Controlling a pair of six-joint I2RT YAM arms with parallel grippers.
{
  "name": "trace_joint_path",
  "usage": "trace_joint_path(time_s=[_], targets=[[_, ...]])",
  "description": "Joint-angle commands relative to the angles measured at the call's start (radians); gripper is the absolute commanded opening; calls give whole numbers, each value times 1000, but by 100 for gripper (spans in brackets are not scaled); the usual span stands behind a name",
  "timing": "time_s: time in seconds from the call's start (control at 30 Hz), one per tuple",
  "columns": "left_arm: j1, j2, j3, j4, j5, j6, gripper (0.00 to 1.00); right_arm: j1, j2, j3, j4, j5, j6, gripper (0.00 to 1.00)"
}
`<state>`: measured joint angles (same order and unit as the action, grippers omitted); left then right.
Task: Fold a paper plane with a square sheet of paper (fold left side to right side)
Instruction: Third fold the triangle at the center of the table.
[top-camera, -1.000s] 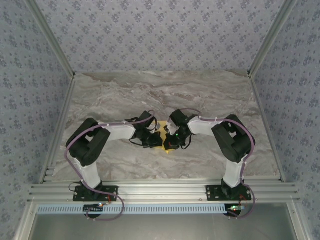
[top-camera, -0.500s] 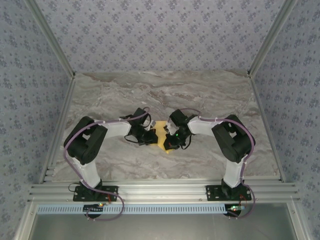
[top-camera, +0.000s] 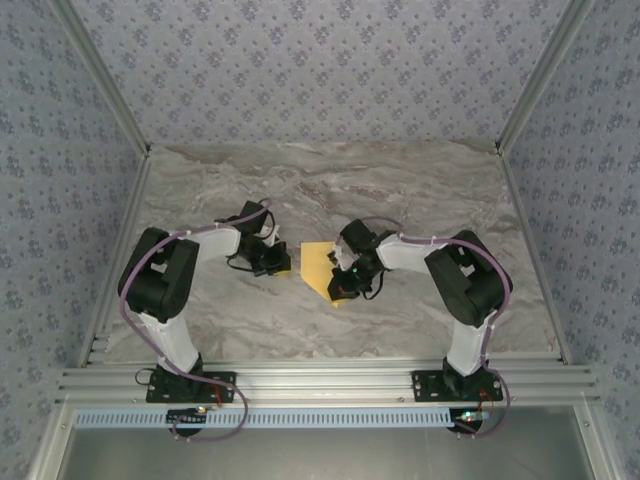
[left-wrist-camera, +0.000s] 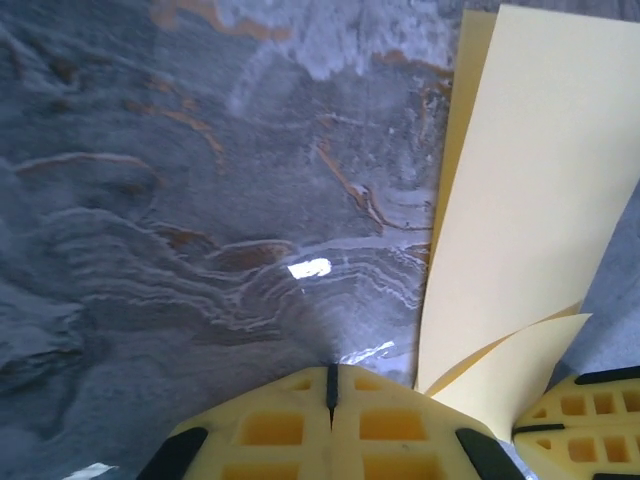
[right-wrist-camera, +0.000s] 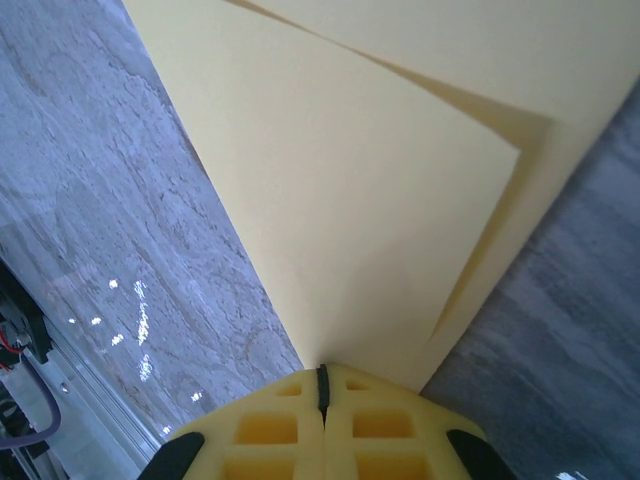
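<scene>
Matte paper (right-wrist-camera: 350, 200), glossy marbled tabletop (left-wrist-camera: 200, 200)

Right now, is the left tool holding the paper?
No, the left tool is shut on nothing, and the paper lies beside it.

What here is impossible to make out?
Top view: right side of the paper, covered by the right gripper; fingers of the left gripper, too small.
Left wrist view: the paper's far end, cut off by the frame edge.
Right wrist view: the paper's outline, cut off likewise.

Open table (top-camera: 330, 180) beyond the paper (top-camera: 318, 262)
</scene>
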<state>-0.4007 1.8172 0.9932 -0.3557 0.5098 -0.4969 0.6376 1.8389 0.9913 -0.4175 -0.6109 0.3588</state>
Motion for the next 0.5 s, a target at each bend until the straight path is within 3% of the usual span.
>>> trace_joint_path(time_s=[0.0,0.27,0.37,0.47], targets=[[25,-36,13,-37,-115,14,7,2,1,-52,-40,81,4,0],[25,-247,-103,59,-19,-124,28,-32,-155,-43,96,105,-1,34],[18,-295,-173,153,33,-208,37,-69,-176,-43,149,98,-4,42],[-7,-300,-213,233,82,-274,44,-76,-147,-15,155,98,-26,43]])
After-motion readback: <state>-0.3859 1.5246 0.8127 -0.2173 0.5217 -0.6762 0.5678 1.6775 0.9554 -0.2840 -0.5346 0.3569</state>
